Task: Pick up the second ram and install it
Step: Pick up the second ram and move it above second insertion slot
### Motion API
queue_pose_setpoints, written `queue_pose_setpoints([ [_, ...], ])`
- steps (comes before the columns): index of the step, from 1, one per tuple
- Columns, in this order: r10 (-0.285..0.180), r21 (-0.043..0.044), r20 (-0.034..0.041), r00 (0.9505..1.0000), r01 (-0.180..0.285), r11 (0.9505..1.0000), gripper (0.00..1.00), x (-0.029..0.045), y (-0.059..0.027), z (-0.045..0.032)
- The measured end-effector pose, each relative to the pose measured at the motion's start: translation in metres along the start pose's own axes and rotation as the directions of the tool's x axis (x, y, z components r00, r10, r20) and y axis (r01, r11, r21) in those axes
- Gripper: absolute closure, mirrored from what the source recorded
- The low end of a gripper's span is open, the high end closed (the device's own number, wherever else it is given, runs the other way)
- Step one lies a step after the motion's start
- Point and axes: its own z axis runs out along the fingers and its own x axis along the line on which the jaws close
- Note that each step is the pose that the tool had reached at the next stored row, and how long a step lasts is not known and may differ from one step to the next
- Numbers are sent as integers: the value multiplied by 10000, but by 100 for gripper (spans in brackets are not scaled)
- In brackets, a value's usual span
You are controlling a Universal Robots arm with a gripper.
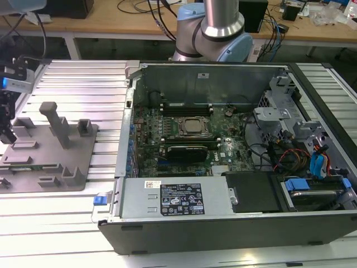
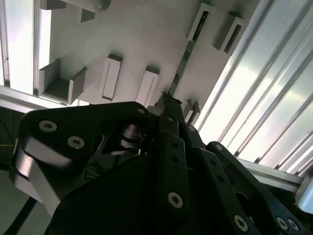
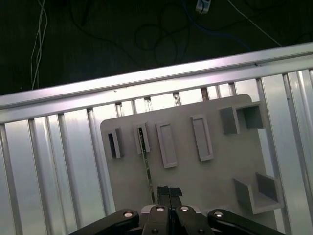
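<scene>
Gripper (image 3: pixel 169 189): it is hanging just over the grey tray (image 3: pixel 220 171), tips pointing down at the tray's flat top.
Fingers (image 3: pixel 163 192): they are sitting pressed together, with no gap that I can make out, and nothing is pinched between them.
Second ram (image 3: pixel 145 164): the thin green stick is lying on edge in the tray, one end tucked into a small bracket and the other reaching just beside the gripper's tips; in both wrist views the tips are sitting at that end and to one side of the stick, not around it.
Ram in the exterior view: it is resting low along the tray's front side, below the tall post (image 1: pixel 56 123) that is standing up from the tray.
Tray: it is lying flat on the ribbed metal table (image 1: pixel 83 78), and its other brackets and pockets are showing bare grey.
Computer case (image 1: pixel 223 223): it is lying open just beside the tray, on the exterior view's right, with its green board facing up.
Processor (image 1: pixel 192 127): the square silver part is sitting in the middle of that board, well apart from the tray.
Black card (image 1: pixel 187 151): it is sitting just in front of the processor.
Arm (image 1: pixel 223 22): its silver and blue joint is standing behind the case, far from the tray.
</scene>
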Motion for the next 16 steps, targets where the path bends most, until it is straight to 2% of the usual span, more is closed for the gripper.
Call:
queue_pose_setpoints([
  [8, -310, -20, -15, 9995, 310, 9995, 92, 44, -29, 158],
  [11, -594, -50, -30, 9982, 593, 9982, 92, 43, -80, 215],
  [14, -772, -55, -39, 9970, 772, 9970, 92, 49, -84, 250],
  [16, -881, -56, -43, 9961, 881, 9961, 92, 79, -91, 281],
])
